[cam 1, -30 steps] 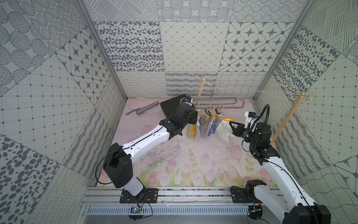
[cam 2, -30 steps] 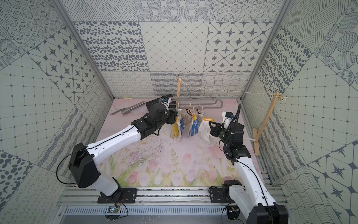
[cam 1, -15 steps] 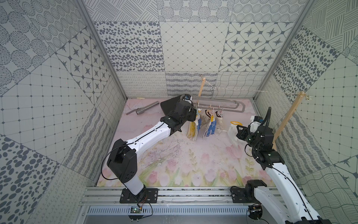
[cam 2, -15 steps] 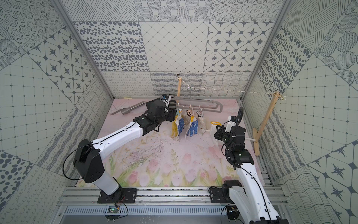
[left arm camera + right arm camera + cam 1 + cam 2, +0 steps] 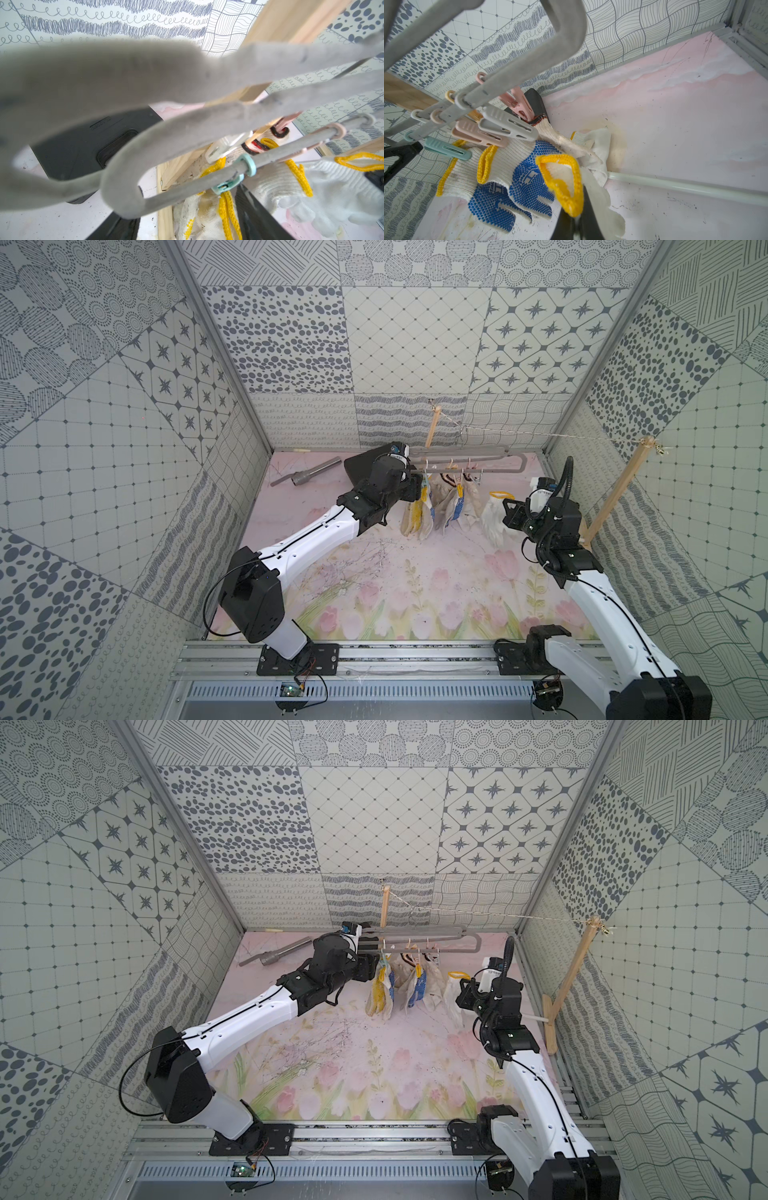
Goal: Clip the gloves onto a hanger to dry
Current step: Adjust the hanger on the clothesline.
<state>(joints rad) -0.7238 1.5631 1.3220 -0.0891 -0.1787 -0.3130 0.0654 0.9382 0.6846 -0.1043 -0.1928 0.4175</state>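
The hanger (image 5: 478, 455) hangs from a string (image 5: 540, 434) stretched between two wooden posts (image 5: 432, 427) at the back of the floral mat (image 5: 415, 593). Several gloves (image 5: 436, 506) dangle from its pegs in a tight row, cuffs up. The right gripper (image 5: 508, 512) is clamped on the yellow-edged cuff of a white glove (image 5: 494, 518), just beside the right end of that row and below the hanger's rounded end; in the right wrist view its black fingers (image 5: 591, 207) pinch the cuff, close to a blue-dotted glove (image 5: 525, 180) and near a grey peg (image 5: 506, 124).

The left gripper (image 5: 415, 489) is at the hanger's other end; in the left wrist view its jaws stand wide apart, with the hanger's bend (image 5: 124, 197) and a teal peg (image 5: 228, 182) between them, gripping nothing; whether a finger touches the bar I cannot tell. The nearer post crosses behind the hanger there, and the pegged gloves crowd the bar. A grey pipe (image 5: 309, 475) and a black slab (image 5: 357, 464) lie on the mat behind the left arm, apart from the gloves.
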